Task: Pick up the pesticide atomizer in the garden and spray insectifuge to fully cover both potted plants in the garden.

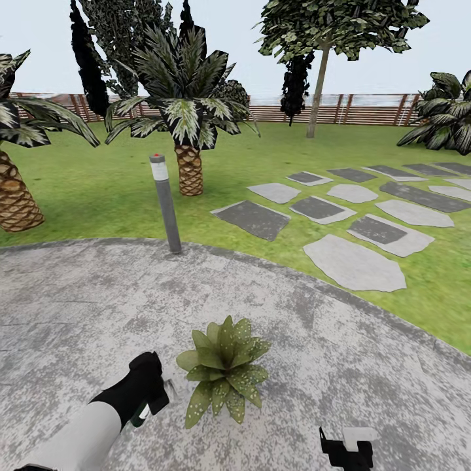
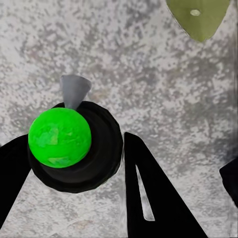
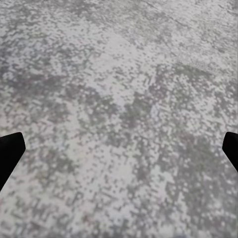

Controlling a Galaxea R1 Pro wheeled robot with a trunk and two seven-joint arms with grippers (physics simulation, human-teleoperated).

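On the grey patio stands one potted plant (image 1: pixel 224 371), a low rosette of speckled green leaves that hides its pot. The second potted plant is out of view. My left gripper (image 1: pixel 152 392) hangs just left of the rosette, shut on the pesticide atomizer (image 1: pixel 142 414). From the left wrist, the atomizer (image 2: pixel 59 137) shows from above: bright green cap, black collar, grey nozzle (image 2: pixel 74 89), held between my black fingers (image 2: pixel 151 198). A leaf tip (image 2: pixel 198 17) of the plant lies beyond the nozzle. My right gripper (image 1: pixel 347 451) sits low to the right, open over bare paving (image 3: pixel 119 119).
A grey bollard lamp (image 1: pixel 165 203) stands at the patio's far edge. Beyond it the lawn (image 1: pixel 111 183) carries scaly-trunked palms (image 1: pixel 188 131) and flat stepping stones (image 1: pixel 353 261) to the right. A wooden slat fence (image 1: pixel 366 108) closes the back.
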